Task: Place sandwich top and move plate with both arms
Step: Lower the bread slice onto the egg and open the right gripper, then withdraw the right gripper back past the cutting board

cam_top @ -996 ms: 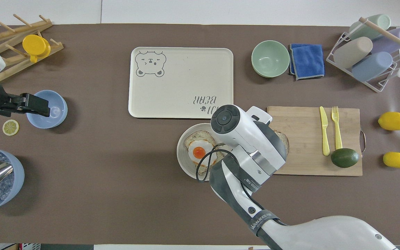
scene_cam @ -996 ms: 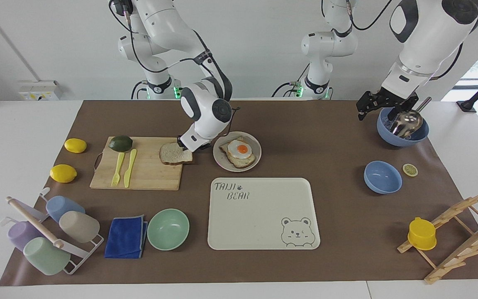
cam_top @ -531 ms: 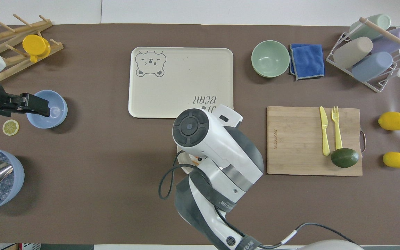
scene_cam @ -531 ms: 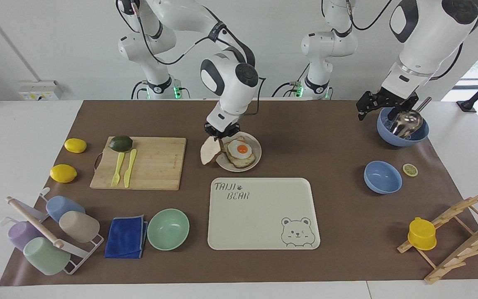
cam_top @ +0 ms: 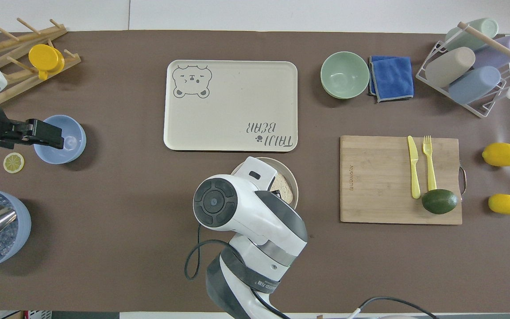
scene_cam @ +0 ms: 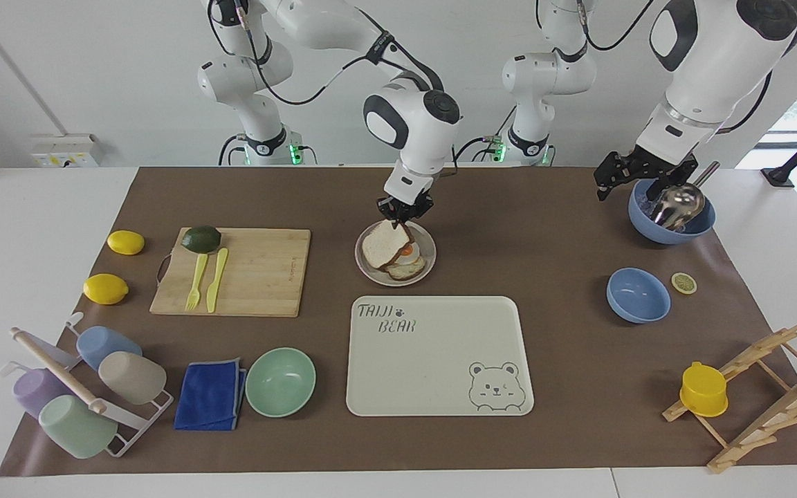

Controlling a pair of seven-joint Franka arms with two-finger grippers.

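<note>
The sandwich top [scene_cam: 384, 244] is a light bread slice with a brown crust. It hangs tilted over the fried-egg toast [scene_cam: 408, 267] on the small round plate [scene_cam: 364, 267]. My right gripper [scene_cam: 404, 216] is shut on the slice's upper edge, above the plate's edge nearer to the robots. In the overhead view the right arm hides most of the plate [cam_top: 293, 179]; only a corner of the slice [cam_top: 284, 190] shows. My left gripper [scene_cam: 630, 185] waits in the air beside the blue bowl holding a metal scoop [scene_cam: 672, 211]; in the overhead view it [cam_top: 53, 138] is over the smaller blue bowl [cam_top: 62, 141].
The cream bear tray [scene_cam: 440, 356] lies just farther from the robots than the plate. A wooden cutting board [scene_cam: 246, 273] with a yellow fork, a knife and an avocado sits beside the plate toward the right arm's end. A mint-green bowl [scene_cam: 280, 381] and a blue cloth [scene_cam: 210, 394] lie farther out.
My right gripper lifted the bread slice off the cutting board and carried it sideways over the plate. The slice now covers most of the egg. The left arm has not moved.
</note>
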